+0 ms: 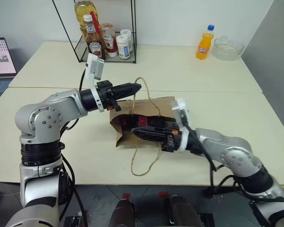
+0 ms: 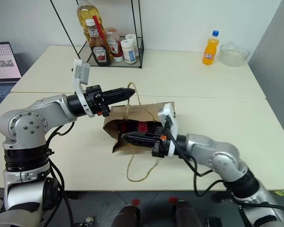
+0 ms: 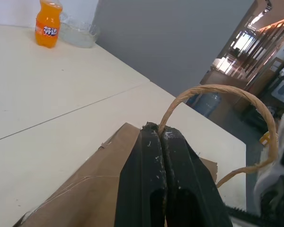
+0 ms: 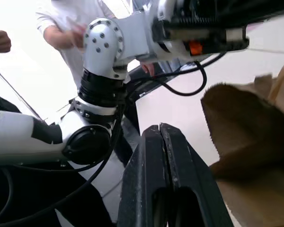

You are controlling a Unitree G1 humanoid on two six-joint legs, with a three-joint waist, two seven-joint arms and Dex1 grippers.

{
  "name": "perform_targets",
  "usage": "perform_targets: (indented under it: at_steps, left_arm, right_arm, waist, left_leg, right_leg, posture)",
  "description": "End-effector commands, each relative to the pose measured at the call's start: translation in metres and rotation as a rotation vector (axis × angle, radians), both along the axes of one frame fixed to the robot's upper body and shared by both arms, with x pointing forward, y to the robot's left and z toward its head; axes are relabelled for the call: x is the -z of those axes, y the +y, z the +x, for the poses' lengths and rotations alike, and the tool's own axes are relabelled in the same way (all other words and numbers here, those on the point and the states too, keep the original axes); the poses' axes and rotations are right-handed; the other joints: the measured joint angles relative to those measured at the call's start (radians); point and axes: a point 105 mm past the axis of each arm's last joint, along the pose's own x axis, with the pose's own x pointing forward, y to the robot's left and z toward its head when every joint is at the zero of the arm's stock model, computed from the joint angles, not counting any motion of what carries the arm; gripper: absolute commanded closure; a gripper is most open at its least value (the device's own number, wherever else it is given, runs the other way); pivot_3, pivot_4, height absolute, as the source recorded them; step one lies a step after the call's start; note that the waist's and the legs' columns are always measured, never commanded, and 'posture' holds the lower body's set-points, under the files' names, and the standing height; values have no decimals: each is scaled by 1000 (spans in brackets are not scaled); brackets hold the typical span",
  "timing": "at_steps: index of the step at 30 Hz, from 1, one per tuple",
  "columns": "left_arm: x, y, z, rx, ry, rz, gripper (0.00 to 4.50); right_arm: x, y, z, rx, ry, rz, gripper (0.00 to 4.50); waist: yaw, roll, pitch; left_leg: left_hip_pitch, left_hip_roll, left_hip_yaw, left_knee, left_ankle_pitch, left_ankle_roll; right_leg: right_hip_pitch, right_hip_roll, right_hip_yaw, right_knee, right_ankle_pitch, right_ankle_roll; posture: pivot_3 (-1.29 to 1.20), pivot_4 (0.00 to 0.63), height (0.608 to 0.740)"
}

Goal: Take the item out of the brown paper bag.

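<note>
Tan loop handle (image 3: 217, 92) sits clamped in the left pincer (image 3: 162, 135); the right pincer (image 4: 159, 135) is closed, empty.

Room's bright w/ even light, apparently from overhead; the pale table (image 1: 203, 75) shows only soft, faint shadows, darkest under the paper bag (image 1: 154, 111) and beneath the table's front edge. Head views are sharp centre to edge, w/ mild glare on the glossy silver arm shells. Left wrist view has a blown-out, blurry lit corridor (image 3: 255, 42) in the background and close-up black fingers (image 3: 165, 179) a bit soft; right wrist view is washed out white behind a person (image 4: 75, 28), who looks smeared.
</note>
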Motion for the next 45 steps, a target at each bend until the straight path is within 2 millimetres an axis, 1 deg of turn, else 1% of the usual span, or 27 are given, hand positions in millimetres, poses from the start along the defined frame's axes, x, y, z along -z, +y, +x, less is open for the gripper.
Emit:
perform_targets:
  at_steps: [1,5,8,10,12,13,16,19,21,23,27,30,31,33,34,39,41,45]
  left_arm:
    - [-12,-3,-5,11,-60,3,4500]
    - [-12,-4,-5,13,-60,0,4500]
    - [-12,-4,-5,12,-58,-1,4500]
    - [-12,-4,-6,11,-58,-3,4500]
    - [-12,-4,-6,11,-59,-5,4500]
    - [-12,-4,-7,11,-59,-5,4500]
    - [-12,-4,-7,11,-60,-6,4500]
    - [-12,-5,-7,12,-62,-7,4500]
    - [-12,-5,-7,12,-64,-9,4500]
    - [-12,-6,-7,13,-65,-10,4500]
    - [-15,-5,-5,6,-73,-17,4500]
    - [-17,-5,-3,-2,-80,-24,4500]
    - [-18,-5,-2,-3,-84,-26,4500]
    - [-20,-6,-2,-4,-89,-32,4500]
    - [-20,-6,-2,-3,-91,-33,4500]
    - [-19,-7,-3,-2,-94,-34,4500]
    - [-19,-6,-4,-4,-94,-35,4500]
    - [-19,-6,-3,-6,-95,-35,4500]
  right_arm:
    - [3,6,16,38,-79,-23,4474]
    - [9,13,34,118,-181,-63,4474]
    - [11,13,55,252,-289,-120,4474]
    - [18,8,66,329,-352,-197,4474]
    - [25,1,73,393,-355,-245,4474]
    - [28,-3,77,431,-386,-289,4474]
    - [33,-13,79,483,-459,-392,4474]
    - [39,-20,74,488,-552,-495,4474]
    - [40,-24,74,496,-599,-545,4112]
    - [42,-27,74,487,-662,-595,3577]
    - [46,-32,79,465,-786,-704,2232]
    - [56,-35,87,431,-852,-805,1165]
    - [60,-36,90,427,-864,-831,921]
    - [63,-37,98,428,-899,-878,135]
    - [65,-37,102,429,-908,-896,58]
    - [72,-36,112,405,-962,-976,58]
    - [75,-34,114,388,-966,-999,58]
    - [83,-34,120,357,-932,-1038,58]
  waist:
    - [-1,0,0]
    - [-1,0,0]
    - [-2,0,0]
    - [-2,1,0]
    - [-1,1,0]
    - [-1,1,0]
    - [0,1,0]
    - [-1,1,0]
    - [-1,1,0]
    - [-2,0,0]
    - [-2,0,0]
    - [-2,0,0]
    - [-2,0,0]
    - [-2,0,0]
    - [-2,0,0]
    - [-2,0,0]
    - [-2,0,0]
    - [-4,0,0]
  left_leg:
    - [0,0,0,0,0,0]
    - [1,0,0,0,1,0]
    - [1,0,0,0,1,0]
    - [1,0,0,0,1,-1]
    - [1,0,0,0,2,-1]
    - [1,0,0,0,2,-1]
    - [1,0,0,0,2,-1]
    - [1,0,0,0,2,-1]
    - [1,0,0,0,2,-1]
    - [1,0,0,0,2,-1]
    - [1,0,0,1,2,-1]
    - [1,0,0,1,2,-1]
    - [2,0,0,1,2,-1]
    - [2,0,0,1,2,-1]
    - [2,0,0,1,2,-1]
    - [2,0,0,1,2,-1]
    - [2,0,0,1,4,-5]
    - [4,0,0,1,5,-5]
  right_leg:
    - [0,0,0,1,0,0]
    - [0,1,0,2,0,0]
    - [0,1,0,2,0,0]
    - [0,1,0,2,0,0]
    - [0,1,0,2,0,0]
    - [0,1,0,2,0,0]
    - [0,0,0,2,0,0]
    - [0,0,0,2,0,0]
    - [0,0,0,2,0,0]
    - [0,1,0,3,0,0]
    - [0,1,0,3,0,0]
    - [0,1,0,3,0,0]
    - [0,1,0,3,0,0]
    - [1,1,0,3,0,0]
    - [1,0,0,3,0,0]
    - [1,1,0,3,1,-1]
    - [1,0,0,3,1,-1]
    - [2,0,0,3,2,-1]
  posture:
    - [0,150,740]
    - [0,150,740]
    - [0,150,740]
    - [0,150,740]
    - [0,150,740]
    - [0,150,740]
    - [0,150,740]
    - [0,150,740]
    - [0,150,740]
    - [0,150,740]
    - [0,150,740]
    - [0,150,740]
    - [0,150,740]
    - [0,150,740]
    - [0,150,740]
    - [0,150,740]
    - [0,150,740]
    - [0,150,740]
